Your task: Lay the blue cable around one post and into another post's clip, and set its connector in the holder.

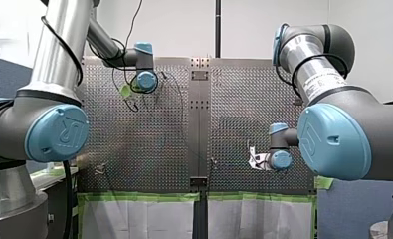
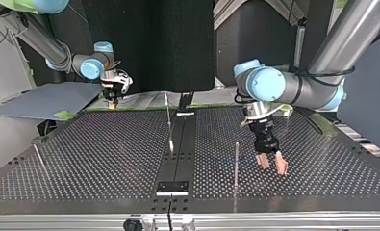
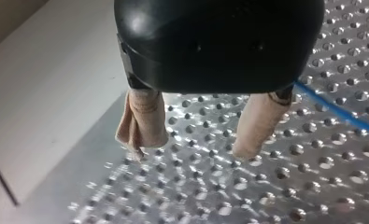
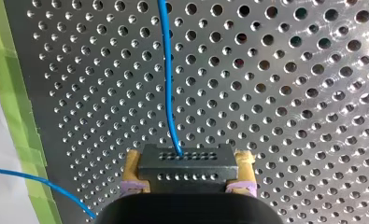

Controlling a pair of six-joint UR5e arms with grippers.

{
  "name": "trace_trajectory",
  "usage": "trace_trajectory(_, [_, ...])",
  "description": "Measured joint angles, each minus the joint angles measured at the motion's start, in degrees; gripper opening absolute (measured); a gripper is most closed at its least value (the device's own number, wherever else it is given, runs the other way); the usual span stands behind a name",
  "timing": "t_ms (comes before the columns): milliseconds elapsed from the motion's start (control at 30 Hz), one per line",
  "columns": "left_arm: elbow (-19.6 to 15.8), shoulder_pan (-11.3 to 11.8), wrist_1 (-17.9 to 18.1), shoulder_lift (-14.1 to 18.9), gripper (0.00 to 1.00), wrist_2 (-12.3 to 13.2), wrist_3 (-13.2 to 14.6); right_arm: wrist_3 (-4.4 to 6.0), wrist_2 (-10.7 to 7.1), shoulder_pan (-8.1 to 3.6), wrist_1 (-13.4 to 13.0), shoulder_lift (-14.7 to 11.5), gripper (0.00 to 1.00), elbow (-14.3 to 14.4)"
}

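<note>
My right gripper [image 4: 189,169] is shut on the black connector [image 4: 187,158], whose ends sit between the yellow pads. The blue cable [image 4: 169,84] runs from the connector straight ahead over the perforated plate, and a second stretch [image 4: 37,183] passes beside the gripper. In the top view my right gripper [image 2: 112,100] hangs at the far left edge of the table. My left gripper [image 2: 272,166] stands open just above the plate, next to a thin metal post [image 2: 236,163]. Its beige pads [image 3: 145,121] hold nothing, and the blue cable [image 3: 336,112] lies on the plate beside them.
A second post [image 2: 169,120] stands near the table's middle strip and a third [image 2: 39,159] at the top view's left. A black holder plate [image 2: 172,187] sits on the strip at the near edge. Green tape [image 4: 18,116] lines the plate's edge by my right gripper.
</note>
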Motion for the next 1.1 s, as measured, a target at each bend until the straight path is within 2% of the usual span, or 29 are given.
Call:
trace_trajectory(233, [0.91,-0.65,-0.74,-2.64,1.00,3.06,0.01,0.00,0.00,-0.01,0.08,-0.01,0.00,0.00])
trace_trajectory(500, [0.95,-0.64,-0.66,-2.92,1.00,3.89,-0.04,-0.08,0.17,-0.16,0.21,0.00,0.00,-0.01])
trace_trajectory(633, [0.95,-0.84,-0.67,-2.94,1.00,4.31,0.04,-0.51,0.97,-0.30,0.77,-0.46,0.00,-0.32])
trace_trajectory(767, [0.95,-0.93,-0.72,-2.95,1.00,4.45,0.06,-1.16,2.99,0.06,2.78,-2.36,0.00,-0.43])
trace_trajectory(867, [0.95,-0.96,-0.74,-2.95,1.00,4.58,0.10,-1.24,3.83,0.24,4.35,-4.03,0.00,-0.14])
trace_trajectory(933, [0.95,-1.05,-0.74,-2.94,1.00,4.64,0.11,-1.06,4.21,0.29,5.18,-5.02,0.00,0.10])
trace_trajectory(1100, [0.94,-1.19,-0.74,-2.94,1.00,4.61,0.09,0.13,4.73,0.51,8.05,-8.06,0.00,0.40])
